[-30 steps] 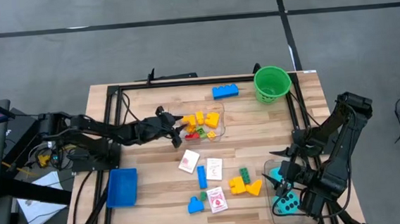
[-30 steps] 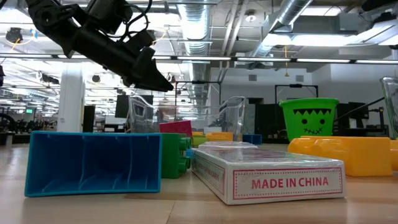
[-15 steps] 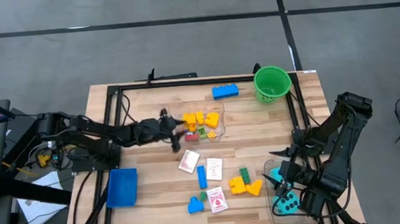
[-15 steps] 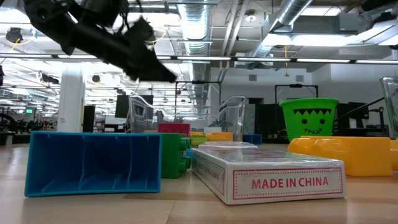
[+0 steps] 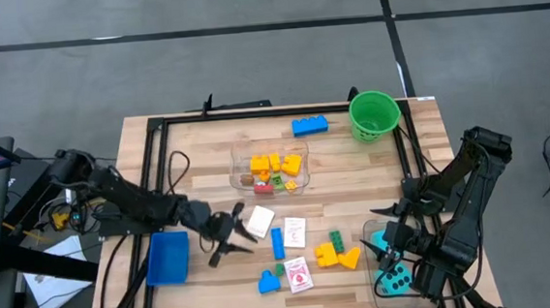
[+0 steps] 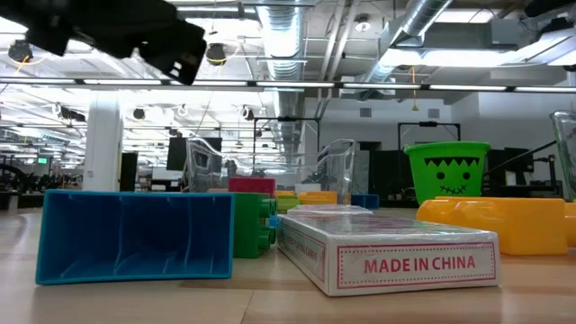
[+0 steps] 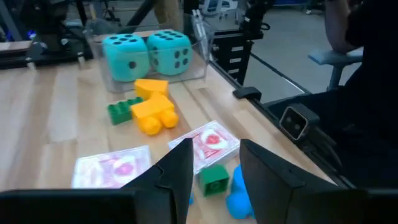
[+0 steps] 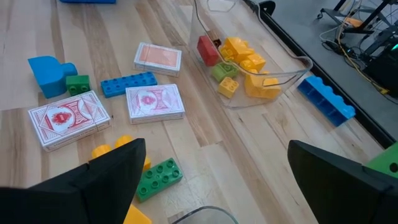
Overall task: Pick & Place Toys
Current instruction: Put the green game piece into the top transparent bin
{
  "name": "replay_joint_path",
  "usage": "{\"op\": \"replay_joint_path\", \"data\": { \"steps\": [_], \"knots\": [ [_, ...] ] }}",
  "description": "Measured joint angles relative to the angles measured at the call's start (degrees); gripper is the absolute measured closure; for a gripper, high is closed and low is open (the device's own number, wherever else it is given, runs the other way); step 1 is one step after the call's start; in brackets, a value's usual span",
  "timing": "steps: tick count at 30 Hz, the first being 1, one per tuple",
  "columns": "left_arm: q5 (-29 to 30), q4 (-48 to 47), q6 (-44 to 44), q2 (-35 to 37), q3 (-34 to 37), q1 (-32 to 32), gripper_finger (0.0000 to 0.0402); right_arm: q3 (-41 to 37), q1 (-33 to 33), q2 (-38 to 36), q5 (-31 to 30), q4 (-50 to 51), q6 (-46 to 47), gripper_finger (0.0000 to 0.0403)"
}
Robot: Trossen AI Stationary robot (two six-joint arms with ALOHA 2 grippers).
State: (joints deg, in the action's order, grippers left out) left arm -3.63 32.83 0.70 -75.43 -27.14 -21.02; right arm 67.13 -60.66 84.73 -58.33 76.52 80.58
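Note:
Toys lie loose on the wooden table: three red-and-white cards [image 5: 258,220] [image 5: 294,231] [image 5: 300,275], a long blue brick [image 5: 277,242], a green brick [image 5: 336,240], a yellow brick [image 5: 338,256] and a blue piece [image 5: 268,283]. My left gripper [image 5: 232,237] hovers open just left of the cards, nothing between its fingers [image 7: 214,168]. Its wrist view looks over a card [image 7: 208,143] toward two teal dice [image 7: 149,55]. At the near right, my right gripper [image 5: 390,250] waits open [image 8: 216,155] above the dice tub [image 5: 396,279].
A clear tub [image 5: 271,169] with yellow, red and green bricks stands mid-table, toward the far side. A blue brick [image 5: 309,125] and a green bucket [image 5: 373,115] are at the far edge. A blue tray [image 5: 168,257] lies at the near left. A black frame [image 5: 152,133] borders the table.
My left gripper has swung away from the clear tub of bricks toward the table's near edge, turning as it went. It now hovers beside the cards. The toys have kept their places.

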Motion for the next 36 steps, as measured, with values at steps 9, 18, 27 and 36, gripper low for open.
{"op": "replay_joint_path", "data": {
  "steps": [9,18,27,36],
  "knots": [
    [4.71,12.29,-0.01,-8.88,-0.06,-3.65,0.0255,0.00,0.00,0.00,0.00,-0.35,-0.03,0.0019],
    [4.75,13.69,1.23,-12.02,-0.07,-3.63,0.0237,0.00,-0.04,0.01,0.20,-0.53,-0.23,0.0019],
    [8.32,13.47,4.14,-12.09,-1.21,-3.63,0.0234,0.00,-0.04,0.01,0.22,-0.53,-0.23,0.0019],
    [5.35,-0.36,4.07,-17.34,-8.76,-4.19,0.0208,0.00,-0.04,0.01,0.22,-0.54,-0.20,0.0019]
  ]
}}
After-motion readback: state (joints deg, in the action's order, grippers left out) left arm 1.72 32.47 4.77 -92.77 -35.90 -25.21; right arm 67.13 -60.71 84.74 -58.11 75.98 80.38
